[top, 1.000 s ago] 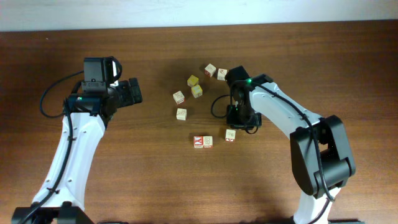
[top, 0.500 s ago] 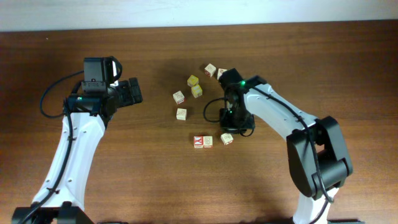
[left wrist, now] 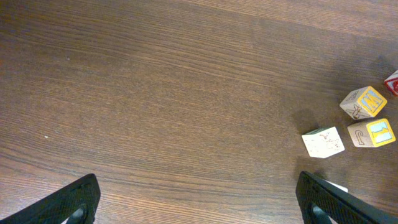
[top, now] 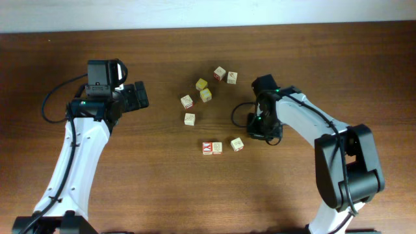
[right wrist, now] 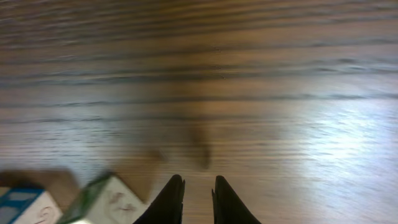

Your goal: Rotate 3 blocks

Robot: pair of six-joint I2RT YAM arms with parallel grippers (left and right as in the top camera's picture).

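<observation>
On the wide table, the right gripper, jaws nearly together on nothing, sat just beside a cream block. A careless sweep, I judged, could knock it into the red-framed block and its cream neighbour. Bare wood lay open to the right with no edge near, and the left gripper hung wide open, well apart.

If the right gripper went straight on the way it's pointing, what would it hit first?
Most likely bare table: nothing lies ahead of the right gripper in its wrist view, and the nearest cream block sits off to the side.
</observation>
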